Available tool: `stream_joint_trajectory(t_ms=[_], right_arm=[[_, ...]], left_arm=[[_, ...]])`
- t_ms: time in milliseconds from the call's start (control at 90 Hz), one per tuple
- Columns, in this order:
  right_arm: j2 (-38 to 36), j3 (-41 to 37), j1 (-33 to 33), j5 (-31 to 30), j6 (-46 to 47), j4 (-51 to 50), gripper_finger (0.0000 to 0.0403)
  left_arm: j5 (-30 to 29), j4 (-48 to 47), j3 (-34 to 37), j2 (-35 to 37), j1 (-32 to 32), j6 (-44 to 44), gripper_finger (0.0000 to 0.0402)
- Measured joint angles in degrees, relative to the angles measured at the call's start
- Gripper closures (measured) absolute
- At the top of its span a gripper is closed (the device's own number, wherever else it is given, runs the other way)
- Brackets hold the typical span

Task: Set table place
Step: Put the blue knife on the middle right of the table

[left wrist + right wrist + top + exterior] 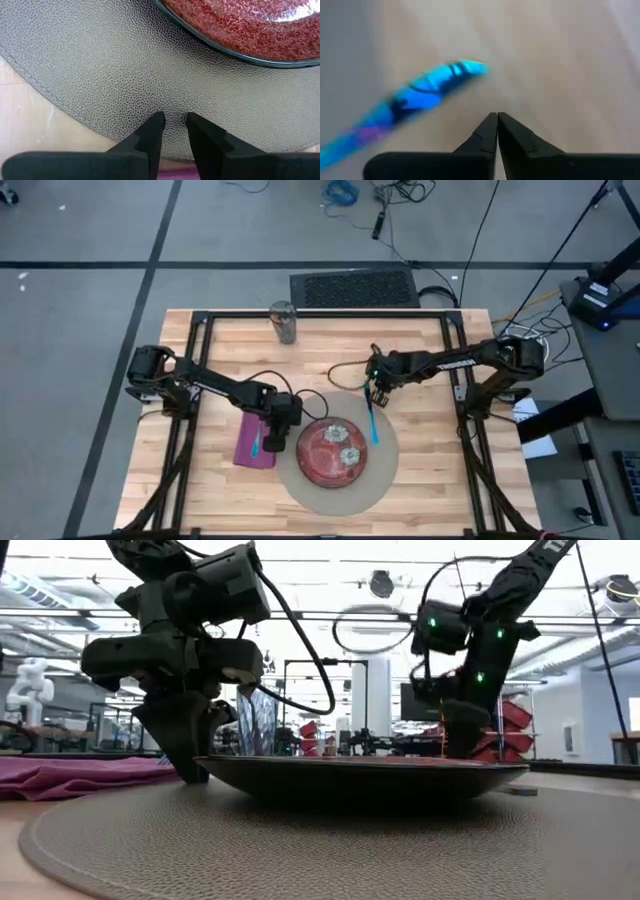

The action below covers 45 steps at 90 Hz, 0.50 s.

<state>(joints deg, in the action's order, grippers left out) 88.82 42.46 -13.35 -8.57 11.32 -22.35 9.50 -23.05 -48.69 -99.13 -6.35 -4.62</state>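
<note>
On the pale-wood table (pixel 200 490) lies a round beige mat (pixel 330 498) with a dark red plate (pixel 322 458) on it. A purple napkin (pixel 250 452) lies left of the mat with a blue utensil (pixel 257 442) on top. My left gripper (pixel 173 122) stands low over the mat's left edge, between napkin and plate, open by a narrow gap with nothing in it. A second blue utensil (pixel 420 95) lies on the mat right of the plate. My right gripper (pixel 497 117) is shut and empty, just beyond that utensil's far end. My left gripper points down at the mat's left edge (pixel 125 115). Its fingertips (pixel 192 772) reach down close to the mat's surface beside the plate. I cannot tell whether they touch it.
A glass (pixel 284 323) stands at the table's far edge, left of centre. Two small pale patches of glare show on the plate. A black metal frame (pixel 195 340) rims the tabletop. Bare wood shows at the near left and far right.
</note>
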Motion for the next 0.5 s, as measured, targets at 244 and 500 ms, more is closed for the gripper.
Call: stream_joint_trajectory(t_ms=[244,500], right_arm=[[-0.1,2.5,3.8,0.8,0.5,1.1,0.0403],[-0.1,2.6,4.8,6.0,2.6,1.2,0.0403]], left_arm=[[0.0,0.0,0.0,0.0,0.0,-0.6,0.0321],[0.0,0.0,0.0,0.0,0.0,-1.0,0.0321]])
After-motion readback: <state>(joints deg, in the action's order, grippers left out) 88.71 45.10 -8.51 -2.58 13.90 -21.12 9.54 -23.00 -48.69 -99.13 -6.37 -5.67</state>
